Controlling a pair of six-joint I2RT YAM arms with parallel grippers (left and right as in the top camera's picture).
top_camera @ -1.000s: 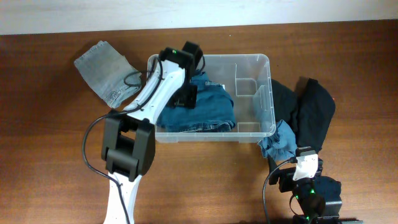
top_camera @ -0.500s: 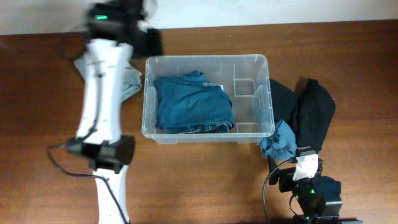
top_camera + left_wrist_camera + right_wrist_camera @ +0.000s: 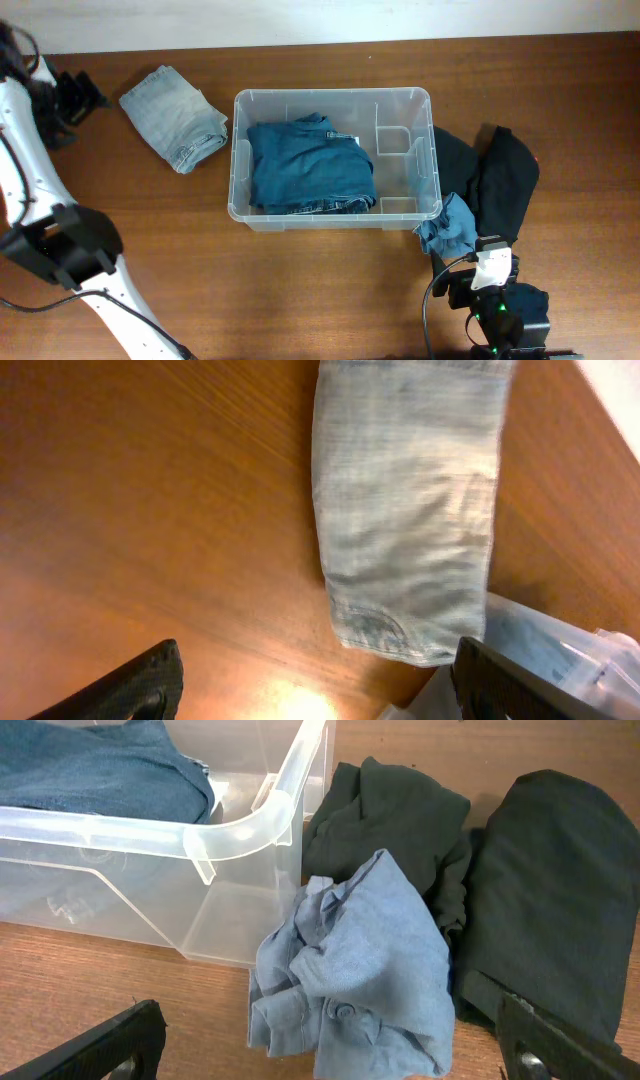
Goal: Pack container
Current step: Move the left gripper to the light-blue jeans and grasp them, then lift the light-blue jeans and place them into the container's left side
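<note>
Our left end effector (image 3: 315, 660) is wide open and holds nothing; our right end effector (image 3: 330, 1020) too. We see the container (image 3: 334, 93) in the middle of the bench (image 3: 300, 290) with blue jeans (image 3: 310, 170) inside. We think it is light, stiff and slippery, so grab its thick rim.

Folded pale jeans (image 3: 410, 510) on table (image 3: 150, 510) (wood); container (image 3: 545, 650) corner beside
</note>
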